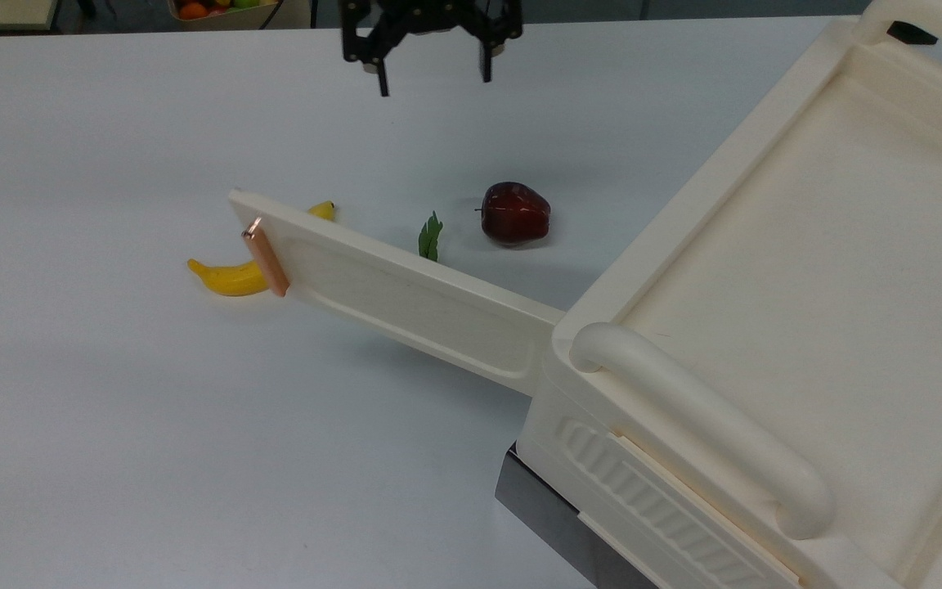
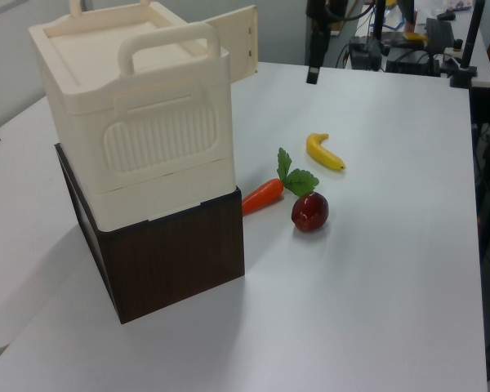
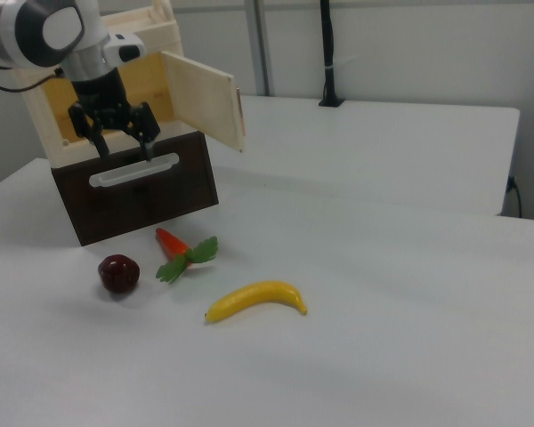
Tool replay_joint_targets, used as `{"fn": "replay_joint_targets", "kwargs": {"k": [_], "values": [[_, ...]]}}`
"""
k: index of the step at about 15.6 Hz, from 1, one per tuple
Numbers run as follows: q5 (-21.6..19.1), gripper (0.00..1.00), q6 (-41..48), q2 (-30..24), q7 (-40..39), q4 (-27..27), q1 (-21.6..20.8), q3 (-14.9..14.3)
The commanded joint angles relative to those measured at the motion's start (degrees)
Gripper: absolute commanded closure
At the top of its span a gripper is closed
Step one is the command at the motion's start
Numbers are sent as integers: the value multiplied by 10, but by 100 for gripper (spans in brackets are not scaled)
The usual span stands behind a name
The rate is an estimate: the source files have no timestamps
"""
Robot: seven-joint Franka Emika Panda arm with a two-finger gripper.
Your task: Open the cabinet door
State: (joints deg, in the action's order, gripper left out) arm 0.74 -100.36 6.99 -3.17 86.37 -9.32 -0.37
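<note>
The cream cabinet [image 1: 765,311] takes up the top view's right side. Its door [image 1: 405,294] stands wide open, reaching out toward the top view's left over the table. The copper strip [image 1: 265,262] is at the door's free end. My gripper [image 1: 432,75] hangs open near the top edge of the top view, well apart from the door, with nothing between its fingers. In the right view the gripper [image 3: 123,147] hovers in front of the cabinet [image 3: 151,36], left of the open door [image 3: 205,100]. The left view shows the door [image 2: 241,41] swung out behind the cabinet [image 2: 139,122], and the gripper [image 2: 313,72] to its right.
A dark brown box [image 2: 171,261] with a white drawer handle [image 3: 133,169] carries the cabinet. On the white table lie a banana [image 1: 222,278], partly under the door, a red apple [image 1: 514,213] and a carrot [image 2: 263,194], of which the leaves [image 1: 430,237] show in the top view.
</note>
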Motion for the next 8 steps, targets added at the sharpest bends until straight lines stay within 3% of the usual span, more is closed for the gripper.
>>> {"fn": "replay_joint_targets", "kwargs": {"k": [1, 8], "values": [[53, 0, 55, -15, 69, 16, 3, -1], [40, 0, 60, -22, 67, 35, 36, 0]]}}
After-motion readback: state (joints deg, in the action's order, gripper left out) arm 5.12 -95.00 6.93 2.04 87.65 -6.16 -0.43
